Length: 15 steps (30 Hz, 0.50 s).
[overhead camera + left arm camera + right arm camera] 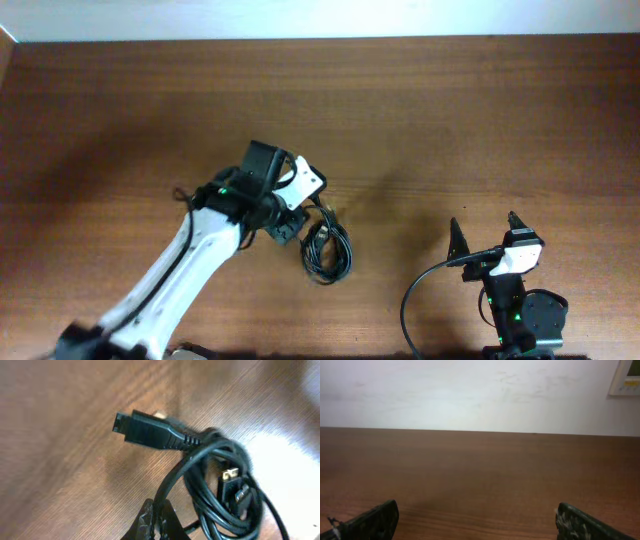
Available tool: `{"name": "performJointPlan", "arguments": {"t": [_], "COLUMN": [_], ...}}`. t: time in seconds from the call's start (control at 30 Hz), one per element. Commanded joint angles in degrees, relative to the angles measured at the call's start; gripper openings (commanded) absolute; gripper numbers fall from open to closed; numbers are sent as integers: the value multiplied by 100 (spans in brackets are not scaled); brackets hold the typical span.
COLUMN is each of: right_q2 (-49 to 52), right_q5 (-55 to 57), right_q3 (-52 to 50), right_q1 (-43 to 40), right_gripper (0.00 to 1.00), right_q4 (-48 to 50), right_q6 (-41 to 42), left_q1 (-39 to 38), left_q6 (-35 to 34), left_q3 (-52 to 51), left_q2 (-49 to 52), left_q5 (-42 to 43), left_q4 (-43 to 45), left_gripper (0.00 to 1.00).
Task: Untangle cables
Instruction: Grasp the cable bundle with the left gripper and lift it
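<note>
Surface (480, 110): brown wood grain, with both arms and one bundle above it.

Left arm (180, 270): comes in from the lower left to mid-surface, its head right beside the bundle. Right arm (520, 300): low at the right side, well apart from the work.

Cables (327, 248): one small coil of thin black cord hanging from the left fingers, just right of the left arm's head. The wrist view shows several loops lying over each other. No tight knot that I can see.

Right fingers (375, 521): spread wide with nothing between them.

Left fingers (150, 522): low in the wrist view, tips close together, with one strand running down to them. It is pinched between them.

Big plug (147, 434): sticks out of the coil to the upper left, off the surface and free of the loops. Small gold-tipped connector (230, 474): sits inside the loops.

Judgement, step in hand: carrying the whole coil in the air with the left arm.
- To untangle, take a single strand, not two loops at once.
- Pull slowly, away from the coil, so the loops slide open rather than cinch.
- The bundle looks light and will likely swing along whole, so the right arm should probably hold it.
- The small connector inside the loops is the likely snag.
</note>
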Motion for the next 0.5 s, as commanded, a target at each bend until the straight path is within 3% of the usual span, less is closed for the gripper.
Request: {"name": "performJointPlan", "arguments": {"t": [0.0,0.27,0.37,0.47], "right_q2": [-42,-44,-44,-42], "right_q5": [31,-83,-1285,-1733], "right_q3": [-28,-26,7,533], "right_q1": [-42,-42,-42,-42], "right_gripper": [99,99,99,99], "right_q4": [-33,341,887,584], "right_q6": [28,98,651,1357], "left_q1": [-4,-4,-4,-4], "left_q6": [-201,-442,-566,-826], "left_q3": [133,133,136,136], "left_q2": [-894,-2225,-2288,-2291], "left_q5": [13,37,103,170], "left_q4": [4,-90,-87,-85], "left_gripper": [0,0,0,0]}}
